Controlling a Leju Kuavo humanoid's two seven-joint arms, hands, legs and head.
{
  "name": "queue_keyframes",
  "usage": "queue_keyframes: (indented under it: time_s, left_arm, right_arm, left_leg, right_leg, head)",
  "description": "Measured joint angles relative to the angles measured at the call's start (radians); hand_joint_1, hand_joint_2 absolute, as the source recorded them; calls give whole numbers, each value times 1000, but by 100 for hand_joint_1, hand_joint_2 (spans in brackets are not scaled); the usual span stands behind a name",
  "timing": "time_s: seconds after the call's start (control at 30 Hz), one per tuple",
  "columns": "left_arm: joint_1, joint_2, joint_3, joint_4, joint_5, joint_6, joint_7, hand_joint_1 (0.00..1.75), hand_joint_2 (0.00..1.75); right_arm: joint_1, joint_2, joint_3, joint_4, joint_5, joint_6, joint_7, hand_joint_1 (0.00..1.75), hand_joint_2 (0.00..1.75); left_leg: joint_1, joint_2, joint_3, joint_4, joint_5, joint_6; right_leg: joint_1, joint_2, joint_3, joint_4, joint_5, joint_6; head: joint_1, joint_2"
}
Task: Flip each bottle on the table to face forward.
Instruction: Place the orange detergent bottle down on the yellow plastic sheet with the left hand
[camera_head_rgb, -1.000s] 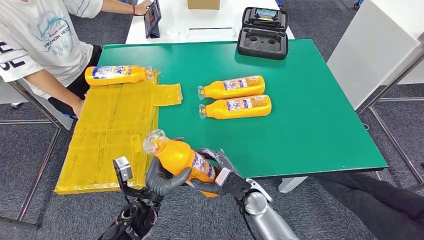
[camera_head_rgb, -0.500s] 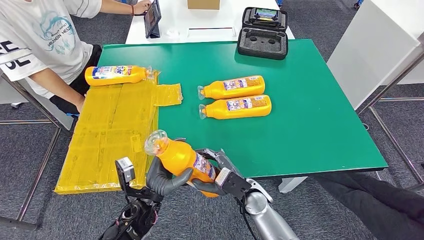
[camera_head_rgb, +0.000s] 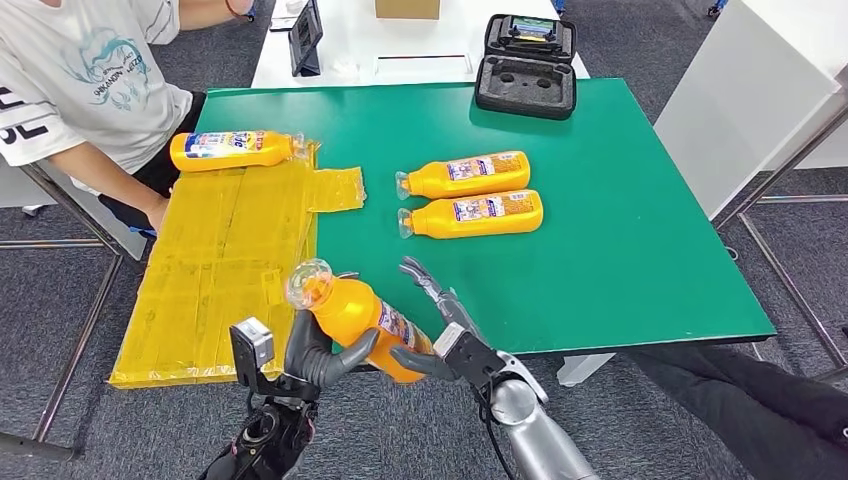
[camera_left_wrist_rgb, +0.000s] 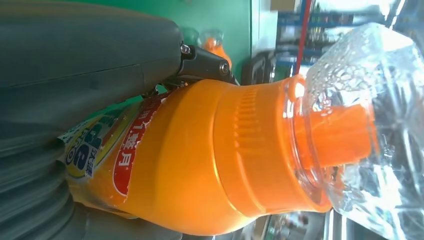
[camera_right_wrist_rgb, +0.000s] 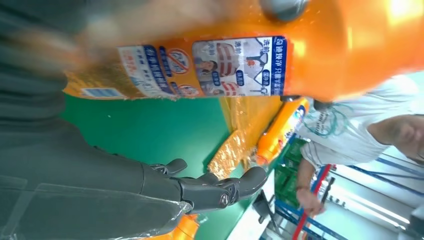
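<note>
Orange bottle (camera_head_rgb: 358, 315), label writing illegible, gripped by left hand (camera_head_rgb: 318, 352); right hand (camera_head_rgb: 437, 318) spread, empty.

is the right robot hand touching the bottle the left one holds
Cannot tell. In the head view the right robot hand has fingers spread beside the held bottle, thumb near its base; no view shows contact or gap plainly.
</note>
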Motion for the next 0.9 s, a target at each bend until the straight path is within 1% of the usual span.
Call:
queue_keyframes:
  time_s: [0.17, 0.37, 0.5, 0.77, 0.83, 0.9]
  left_arm:
    - [-8, 1, 62, -15, 44, 62, -5, 175, 175]
    - [-38, 14, 185, -47, 78, 138, -29, 175, 175]
    - [-60, 25, 257, -79, 78, 153, -25, 175, 175]
    - [-67, 28, 300, -103, 66, 164, -27, 175, 175]
    - [-73, 30, 312, -106, 45, 200, -45, 175, 175]
    - [-94, 41, 331, -109, -8, 266, -66, 175, 175]
  right_arm:
    - [10, -1, 0, -46, -24, -1, -2, 0, 0]
    - [17, -5, 0, -101, -66, -2, -10, 0, 0]
    - [15, -11, 0, -118, -87, 2, -11, 0, 0]
    - [13, -12, 0, -128, -97, 2, -11, 0, 0]
    - [13, -12, 0, -128, -112, 4, -11, 0, 0]
    - [13, -12, 0, -128, -133, 7, -11, 0, 0]
  left_leg:
    - [0, 0, 0, 0, 0, 0]
    - [0, 0, 0, 0, 0, 0]
    - [0, 0, 0, 0, 0, 0]
    - [0, 0, 0, 0, 0, 0]
    - [0, 0, 0, 0, 0, 0]
    - [0, 0, 0, 0, 0, 0]
  right_leg:
    - [0, 0, 0, 0, 0, 0]
    - [0, 0, 0, 0, 0, 0]
    - [0, 0, 0, 0, 0, 0]
    - [0, 0, 0, 0, 0, 0]
    - [0, 0, 0, 0, 0, 0]
    - [0, 0, 0, 0, 0, 0]
  head:
    - [0, 0]
    - [0, 0]
    - [0, 0]
    - [0, 0]
    - [0, 0]
    - [0, 0]
